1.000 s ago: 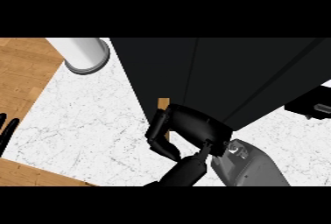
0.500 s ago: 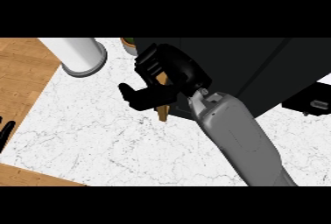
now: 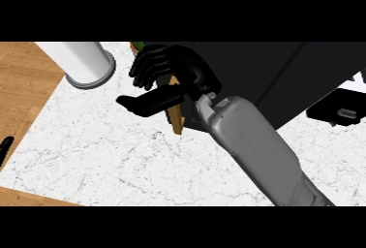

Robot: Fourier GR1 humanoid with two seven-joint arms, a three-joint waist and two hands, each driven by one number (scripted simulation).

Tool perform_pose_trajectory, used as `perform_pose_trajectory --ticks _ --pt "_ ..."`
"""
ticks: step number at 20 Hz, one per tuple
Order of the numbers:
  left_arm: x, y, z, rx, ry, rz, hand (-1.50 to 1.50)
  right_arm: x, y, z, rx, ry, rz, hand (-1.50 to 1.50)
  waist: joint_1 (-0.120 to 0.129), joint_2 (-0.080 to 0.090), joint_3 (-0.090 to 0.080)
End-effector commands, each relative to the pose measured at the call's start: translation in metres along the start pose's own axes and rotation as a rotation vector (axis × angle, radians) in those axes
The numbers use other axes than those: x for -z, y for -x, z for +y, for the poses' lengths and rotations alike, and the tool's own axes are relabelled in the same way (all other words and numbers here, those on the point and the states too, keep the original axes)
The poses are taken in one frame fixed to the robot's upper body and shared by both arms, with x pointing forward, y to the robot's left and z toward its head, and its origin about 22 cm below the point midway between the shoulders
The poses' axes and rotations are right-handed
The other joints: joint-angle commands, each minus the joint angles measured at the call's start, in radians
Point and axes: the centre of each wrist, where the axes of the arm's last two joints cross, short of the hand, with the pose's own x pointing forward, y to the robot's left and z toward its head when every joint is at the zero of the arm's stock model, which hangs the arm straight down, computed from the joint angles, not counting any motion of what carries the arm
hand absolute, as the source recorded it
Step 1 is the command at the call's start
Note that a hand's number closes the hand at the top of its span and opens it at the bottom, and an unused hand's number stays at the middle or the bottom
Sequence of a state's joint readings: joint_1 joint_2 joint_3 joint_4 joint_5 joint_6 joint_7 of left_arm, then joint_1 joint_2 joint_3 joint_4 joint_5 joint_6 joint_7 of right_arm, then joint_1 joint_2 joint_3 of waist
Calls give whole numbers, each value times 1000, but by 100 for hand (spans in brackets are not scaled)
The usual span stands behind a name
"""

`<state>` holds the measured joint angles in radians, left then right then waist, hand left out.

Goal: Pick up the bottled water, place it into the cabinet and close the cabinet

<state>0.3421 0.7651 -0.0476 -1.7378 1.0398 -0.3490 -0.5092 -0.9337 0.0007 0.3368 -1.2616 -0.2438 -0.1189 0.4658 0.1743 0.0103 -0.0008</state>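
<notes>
Head view. We find the right hand raised against the black cabinet at the far side of the marble worktop, its grey forearm running in from the lower right edge. The fingers are open and reach out past the door's wooden handle, and the thumb juts out to the left, apart from them. We see nothing held in the hand.

The bottled water cannot be located with certainty. A small green object shows just behind the fingers at the cabinet's near corner, but we cannot tell what it is. We judge that the bottle is most likely already inside and that the step in hand is closing the door, which stands ajar with its wooden handle showing. Closing is not yet complete.

A white cylinder stands at the worktop's far left corner. Only a dark tip of the left hand shows at the left edge; we cannot tell its state.
</notes>
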Motion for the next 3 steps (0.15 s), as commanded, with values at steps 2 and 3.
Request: perform_pose_trajectory --ticks 2,3 --pt "-6 1 0 -10 -4 -3 -150 26 -16 -23 94 192 -31 -150 8 29 -3" --pt "-2 0 -4 -12 12 -6 -150 28 -16 -21 96 181 -25 -150 4 28 -2"
